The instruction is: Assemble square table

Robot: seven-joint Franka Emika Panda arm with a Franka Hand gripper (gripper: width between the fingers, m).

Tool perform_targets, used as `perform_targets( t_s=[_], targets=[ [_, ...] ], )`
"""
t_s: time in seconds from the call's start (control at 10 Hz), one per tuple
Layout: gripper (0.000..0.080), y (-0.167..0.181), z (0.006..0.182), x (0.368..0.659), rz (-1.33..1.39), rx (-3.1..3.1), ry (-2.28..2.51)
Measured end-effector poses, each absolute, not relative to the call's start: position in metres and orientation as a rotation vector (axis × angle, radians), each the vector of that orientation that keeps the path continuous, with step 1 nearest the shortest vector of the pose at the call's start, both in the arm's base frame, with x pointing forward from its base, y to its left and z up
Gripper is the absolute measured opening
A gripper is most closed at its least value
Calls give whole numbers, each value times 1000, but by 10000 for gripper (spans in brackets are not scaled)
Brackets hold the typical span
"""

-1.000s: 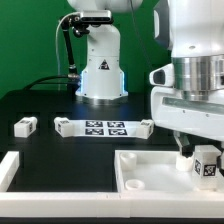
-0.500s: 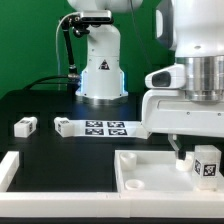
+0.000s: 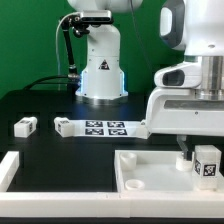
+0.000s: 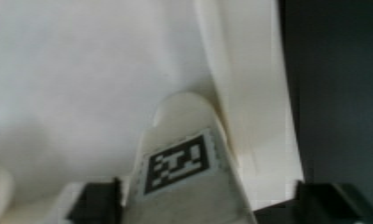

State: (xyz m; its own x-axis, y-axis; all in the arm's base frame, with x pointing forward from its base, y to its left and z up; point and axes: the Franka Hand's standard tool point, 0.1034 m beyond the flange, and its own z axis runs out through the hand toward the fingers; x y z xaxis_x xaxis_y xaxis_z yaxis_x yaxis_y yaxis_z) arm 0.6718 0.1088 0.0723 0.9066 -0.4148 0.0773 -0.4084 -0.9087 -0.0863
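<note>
The square table panel (image 3: 150, 160) lies on the black worktop (image 3: 50, 105) at its front edge, toward the exterior view's right, with the shallow recessed face up. A small round hole shows in the face near its front corner on the exterior view's left.

A short white leg (image 3: 207, 163) stands upright on that face close to the panel's edge at the exterior view's right. It carries a black-and-white square tag (image 4: 178, 162) – a block pattern only, no letters or digits to read.

The gripper (image 4: 209, 205) hangs over this leg. In the wrist view its dark fingers (image 4: 99, 202) stand one on each side of the leg. A strip of the panel shows between the leg and one finger, so the jaws straddle it without clamping it. That view is blurred.

A second leg (image 3: 25, 125) lies on the worktop well apart, near the edge at the exterior view's left, its tag too small to make out.

The marker board (image 3: 102, 127) lies flat mid-worktop in front of the robot base (image 3: 100, 75), its two rows of square tags facing up. The base bears a small dark emblem – too small to read.

A white border bar (image 3: 10, 168) sits at the worktop's front corner on the exterior view's left.
</note>
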Motion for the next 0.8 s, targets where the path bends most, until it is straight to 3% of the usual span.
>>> perform_targets(
  t_s=[0.1,0.2,0.8],
  targets=[
    [386,108,71,670,-130,-2983,732],
    [289,108,71,670,-124,-2941,867],
    [289,110,73,676,57,-2116,2087]
  ],
)
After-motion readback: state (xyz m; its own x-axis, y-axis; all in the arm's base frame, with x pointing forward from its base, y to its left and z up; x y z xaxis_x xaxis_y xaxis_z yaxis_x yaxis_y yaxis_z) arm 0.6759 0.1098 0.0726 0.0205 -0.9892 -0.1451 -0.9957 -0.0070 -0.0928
